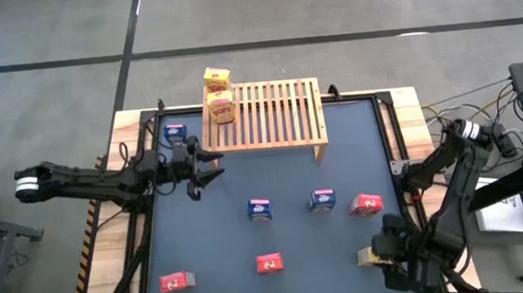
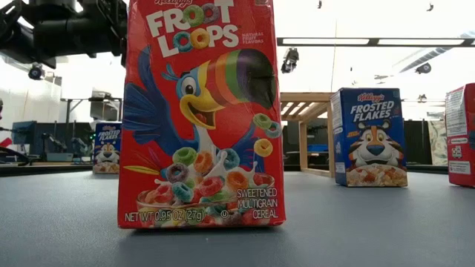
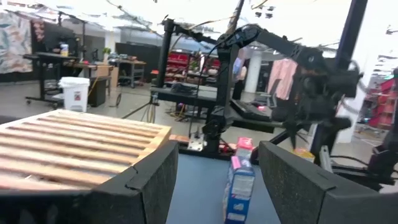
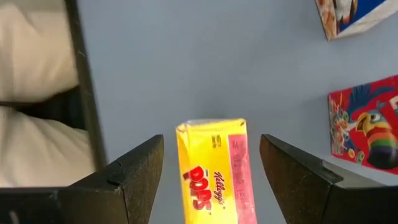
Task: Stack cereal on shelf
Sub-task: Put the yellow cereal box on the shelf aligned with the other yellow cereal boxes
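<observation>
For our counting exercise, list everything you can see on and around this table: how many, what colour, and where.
shelf: one, light wood, far side of the table.
yellow cereal boxes: three; two at the shelf's left end, one near the right front corner.
blue cereal boxes: three; one left of the shelf, two mid-table.
red cereal boxes: three; one right of the blue pair, two along the near side.
table: one, dark top.
left gripper: jaws open, empty, by the shelf's left front.
right gripper: jaws open, either side of the third yellow box.
</observation>
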You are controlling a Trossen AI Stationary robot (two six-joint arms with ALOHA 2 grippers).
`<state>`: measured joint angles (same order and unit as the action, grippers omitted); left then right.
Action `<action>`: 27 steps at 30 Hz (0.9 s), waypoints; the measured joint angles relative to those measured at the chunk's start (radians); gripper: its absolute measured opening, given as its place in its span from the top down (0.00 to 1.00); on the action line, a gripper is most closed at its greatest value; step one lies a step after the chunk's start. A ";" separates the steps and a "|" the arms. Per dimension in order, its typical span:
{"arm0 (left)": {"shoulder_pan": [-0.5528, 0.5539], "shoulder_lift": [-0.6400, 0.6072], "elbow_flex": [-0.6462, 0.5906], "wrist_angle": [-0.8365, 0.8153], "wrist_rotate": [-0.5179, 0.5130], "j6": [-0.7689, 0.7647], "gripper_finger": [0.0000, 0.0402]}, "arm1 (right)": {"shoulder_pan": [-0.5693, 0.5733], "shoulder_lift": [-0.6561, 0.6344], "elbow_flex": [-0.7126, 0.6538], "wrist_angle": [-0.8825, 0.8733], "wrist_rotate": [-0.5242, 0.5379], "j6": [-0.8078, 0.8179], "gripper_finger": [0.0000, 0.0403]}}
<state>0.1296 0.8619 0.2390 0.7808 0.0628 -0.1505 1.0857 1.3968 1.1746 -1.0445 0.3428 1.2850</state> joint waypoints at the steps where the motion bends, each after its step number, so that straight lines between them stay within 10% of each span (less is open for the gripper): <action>1: -0.006 0.007 0.000 0.011 0.000 0.000 0.48 | 0.002 0.019 -0.001 0.000 0.001 0.000 0.37; 27: -0.029 0.088 0.000 0.065 0.001 -0.017 0.48 | 0.025 0.040 -0.008 -0.072 -0.002 0.065 0.58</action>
<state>0.1003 0.9502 0.2394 0.8453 0.0633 -0.1670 1.1107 1.4364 1.1671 -1.1162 0.3408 1.3503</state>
